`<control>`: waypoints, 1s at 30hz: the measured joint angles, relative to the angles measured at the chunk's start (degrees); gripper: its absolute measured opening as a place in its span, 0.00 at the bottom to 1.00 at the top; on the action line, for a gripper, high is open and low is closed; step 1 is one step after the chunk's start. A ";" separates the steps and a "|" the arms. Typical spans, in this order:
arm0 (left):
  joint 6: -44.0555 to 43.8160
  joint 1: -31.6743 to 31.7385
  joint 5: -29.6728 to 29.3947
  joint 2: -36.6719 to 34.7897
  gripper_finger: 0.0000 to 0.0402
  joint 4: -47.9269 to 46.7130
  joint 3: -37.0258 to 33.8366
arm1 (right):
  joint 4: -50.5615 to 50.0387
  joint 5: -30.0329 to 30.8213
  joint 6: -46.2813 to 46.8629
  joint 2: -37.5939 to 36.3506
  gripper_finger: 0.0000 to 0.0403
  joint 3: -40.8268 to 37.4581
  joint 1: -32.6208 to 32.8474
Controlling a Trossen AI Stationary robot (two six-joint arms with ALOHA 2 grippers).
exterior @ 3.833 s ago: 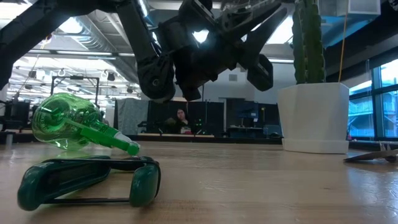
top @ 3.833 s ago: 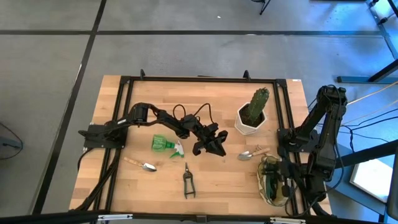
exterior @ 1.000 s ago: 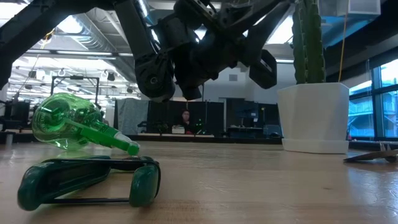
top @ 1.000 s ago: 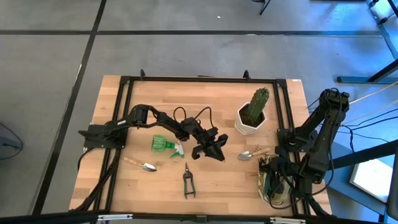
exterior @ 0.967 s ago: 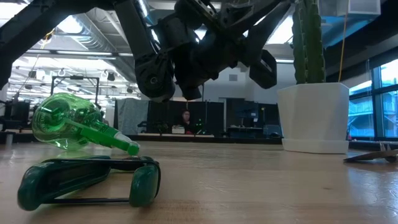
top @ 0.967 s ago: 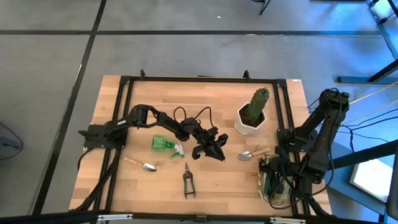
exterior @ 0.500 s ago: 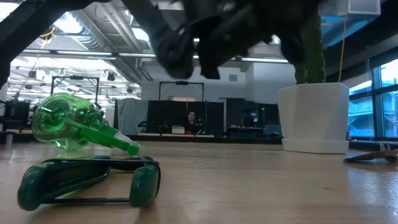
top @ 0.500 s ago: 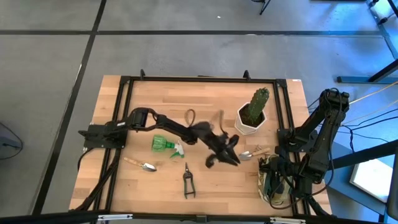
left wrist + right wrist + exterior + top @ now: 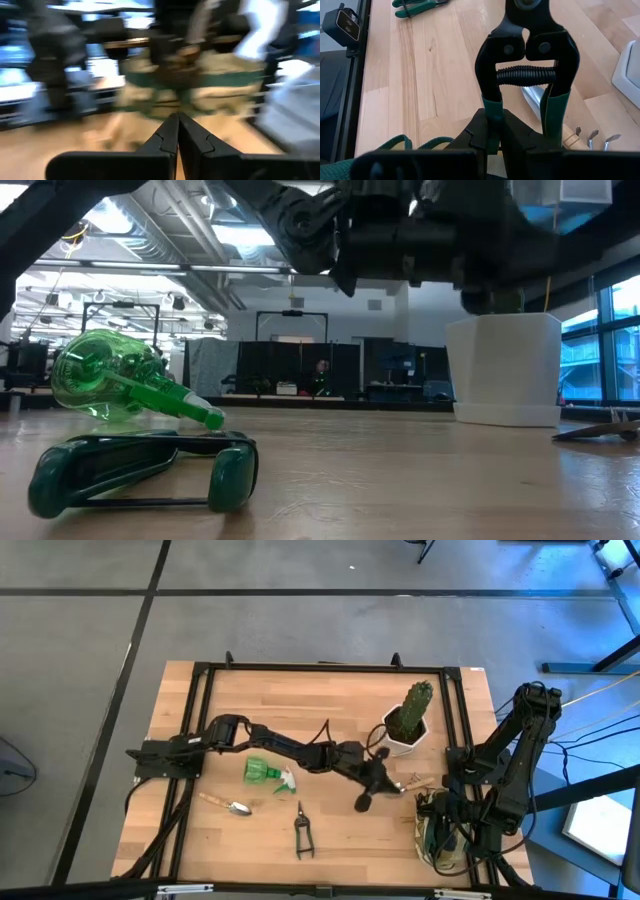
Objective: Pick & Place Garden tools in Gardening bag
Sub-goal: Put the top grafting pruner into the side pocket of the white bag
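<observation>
My left gripper [image 9: 388,781] is shut and holds nothing. It hangs level over the table's middle right, by a wood-handled trowel [image 9: 408,785]. In the left wrist view its shut fingers [image 9: 177,132] point at the blurred khaki gardening bag [image 9: 195,80]. At the table's right near corner, my right gripper [image 9: 492,127] is shut on black pruning shears [image 9: 526,50] by the bag [image 9: 440,835]. A green spray bottle [image 9: 262,771], a second trowel [image 9: 232,806] and another pair of shears [image 9: 302,832] lie flat on the wood. My right gripper pinches one green handle [image 9: 492,112] of the pruning shears between its two fingers. The other handle [image 9: 554,112] stands free beside them. The shears run on along the fingers, with the black head [image 9: 527,20] away from the gripper. They are lifted clear above the table.
A cactus in a white pot [image 9: 405,730] stands at the back right, close behind my left gripper. A black frame [image 9: 320,668] runs around the table top. Bare wood lies between the lying shears and the bag.
My left gripper has swung from beside the spray bottle's nozzle toward the table's right edge, to the trowel near the pot. It has rolled and is now about level. Nothing on the table has moved.
</observation>
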 joint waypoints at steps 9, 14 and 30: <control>5.66 -1.38 -0.62 0.00 0.00 0.33 2.68 | 0.40 -0.88 1.52 0.00 0.07 0.01 0.00; 5.96 -1.14 -0.85 0.00 0.00 0.31 3.23 | 1.52 -1.06 1.52 0.00 0.07 0.01 0.00; 4.30 -1.01 1.90 0.02 0.00 -0.83 3.23 | 0.29 0.70 1.25 0.00 0.07 0.92 -0.42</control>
